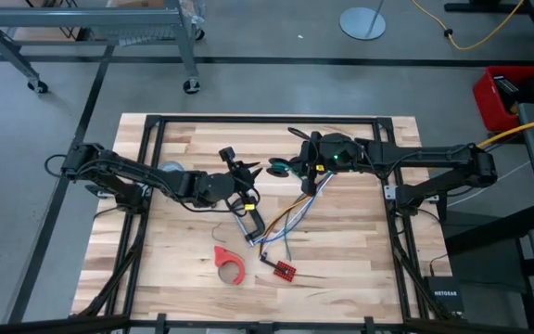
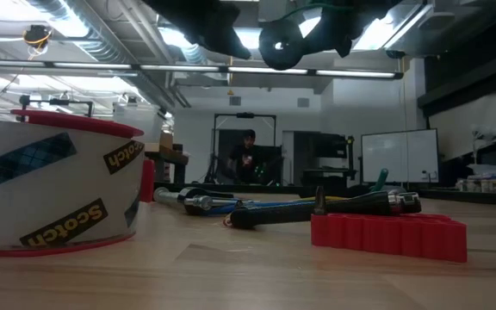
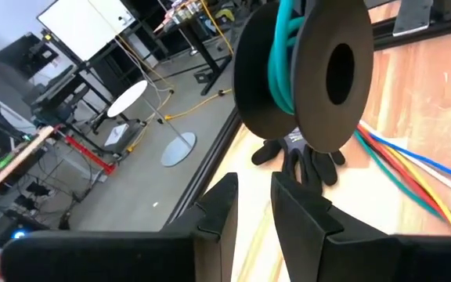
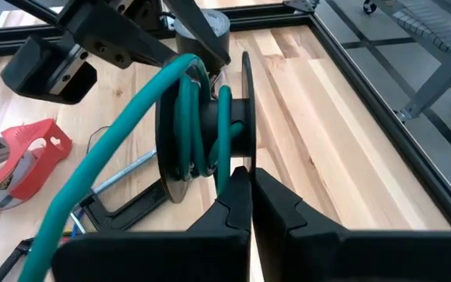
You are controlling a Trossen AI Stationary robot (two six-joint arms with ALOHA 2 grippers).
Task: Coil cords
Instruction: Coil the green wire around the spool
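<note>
The cord is a green cord wound on a black two-flanged spool (image 4: 202, 125), which also shows in the high view (image 1: 279, 168) and in the low view (image 2: 282, 43) above the table's middle. A green tail (image 4: 92, 196) leaves the spool and runs off toward the table. My right gripper (image 4: 247, 200) is shut on the spool. My left gripper (image 3: 253, 207) stands just left of the spool (image 3: 312, 70), open with a narrow gap and holding nothing. My right gripper pinches the rim of one spool flange (image 4: 243, 160) between its two fingers, coming at a slant from the table's right side. The spool is lifted clear of the table, its axis about level, and the green tail hangs slack from it.
On the table lie a multicoloured wire bundle (image 1: 281, 223), a small red block (image 1: 284, 270), a red tape dispenser (image 1: 230, 263), a grey tape roll (image 1: 171, 170) and a dark tool (image 1: 248, 221). A black metal frame (image 1: 267, 119) rims the table.
</note>
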